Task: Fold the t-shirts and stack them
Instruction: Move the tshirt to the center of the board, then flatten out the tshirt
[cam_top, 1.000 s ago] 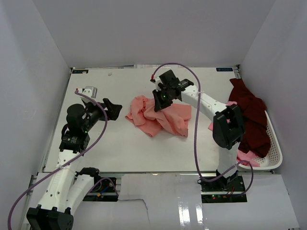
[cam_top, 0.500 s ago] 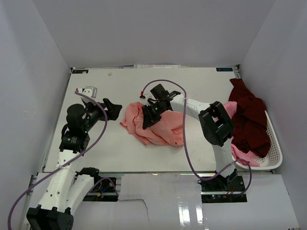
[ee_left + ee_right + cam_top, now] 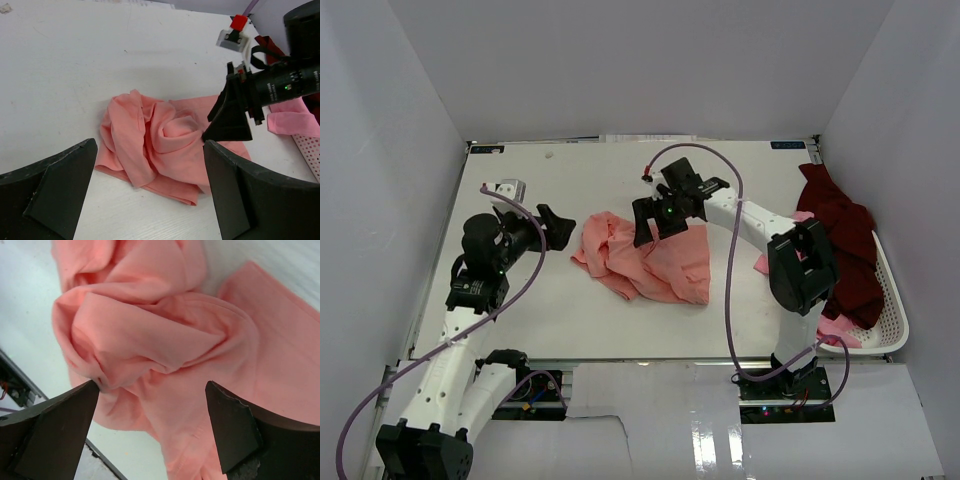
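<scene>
This is a robotics lab test cell, not a home or a shop. A bare white desk (image 3: 520, 320) is boxed in by plain pale panels (image 3: 640, 70) along its far, left and right edges. A left arm (image 3: 470, 290) and a right arm (image 3: 800, 270), white and black, are bolted at its near edge. Purple cables (image 3: 728, 290) loop loose, and exposed wiring boards (image 3: 525, 388) sit just below that near edge.

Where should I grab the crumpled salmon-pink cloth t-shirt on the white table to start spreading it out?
Probably the flat corner of the crumpled salmon-pink t-shirt, on the side toward the white slotted basket. Come down from above on that side: the cloth there lies smooth and thin, while the part toward the left arm is bunched in thick twisted folds.
</scene>
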{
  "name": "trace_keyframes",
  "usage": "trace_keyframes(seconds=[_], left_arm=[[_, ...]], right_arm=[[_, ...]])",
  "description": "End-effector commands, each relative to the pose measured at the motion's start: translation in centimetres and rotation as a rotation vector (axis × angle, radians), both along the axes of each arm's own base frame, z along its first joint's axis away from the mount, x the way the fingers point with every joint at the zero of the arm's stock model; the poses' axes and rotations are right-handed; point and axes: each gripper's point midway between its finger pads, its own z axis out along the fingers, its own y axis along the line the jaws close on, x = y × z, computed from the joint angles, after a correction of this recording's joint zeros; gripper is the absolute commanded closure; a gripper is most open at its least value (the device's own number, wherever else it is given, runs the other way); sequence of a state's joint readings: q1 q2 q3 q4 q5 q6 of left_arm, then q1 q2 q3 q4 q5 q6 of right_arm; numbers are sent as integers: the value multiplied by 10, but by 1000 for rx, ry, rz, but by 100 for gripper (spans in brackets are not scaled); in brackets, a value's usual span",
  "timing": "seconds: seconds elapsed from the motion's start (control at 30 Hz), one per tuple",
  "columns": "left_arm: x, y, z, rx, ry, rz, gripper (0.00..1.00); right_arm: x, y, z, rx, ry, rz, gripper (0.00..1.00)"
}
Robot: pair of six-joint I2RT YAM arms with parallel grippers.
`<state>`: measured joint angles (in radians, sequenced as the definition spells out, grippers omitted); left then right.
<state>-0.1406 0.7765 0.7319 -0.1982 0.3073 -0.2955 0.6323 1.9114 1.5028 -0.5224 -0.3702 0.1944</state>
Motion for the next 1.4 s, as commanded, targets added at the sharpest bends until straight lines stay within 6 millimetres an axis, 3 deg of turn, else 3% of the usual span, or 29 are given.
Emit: trace_keyframes(seconds=[0.0,0.17,0.33,0.53,0.6,0.77,1.1,1.17,1.2,1.23,1.3,1.37], left_arm=[[3,-2,-3,14,13,-14,2],[8,-10,-13,15,58,-53,2],[20,-25,-36,36,173,-108,2],[33,-45,-40,105,221,-153,2],[34,-57,-35,125,220,-176,2],[34,-81,-46,138,264,-233,2],[30,-76,-51,153,269,-199,2],[29,-74,-52,158,274,-192,2],[30,-74,-53,159,276,-189,2],[29,-73,-52,159,276,-187,2],[29,-73,-53,161,277,-184,2],[29,-72,-53,162,278,-178,2]], right_arm=[[15,-31,4,-80,-76,-77,8],[35,-66,-15,-201,-99,-182,9],[43,-75,-31,-208,-57,-193,9],[33,-51,-23,-62,1,-111,11],[37,-52,-23,-69,-10,-126,10],[39,-46,-30,-46,14,-94,11],[42,-23,-60,31,83,-22,14],[48,-20,-60,39,73,-14,28],[49,-19,-65,37,83,-11,54],[50,-19,-65,37,83,-13,67],[59,-21,-61,42,70,-30,83],[70,-24,-49,54,42,-52,89]])
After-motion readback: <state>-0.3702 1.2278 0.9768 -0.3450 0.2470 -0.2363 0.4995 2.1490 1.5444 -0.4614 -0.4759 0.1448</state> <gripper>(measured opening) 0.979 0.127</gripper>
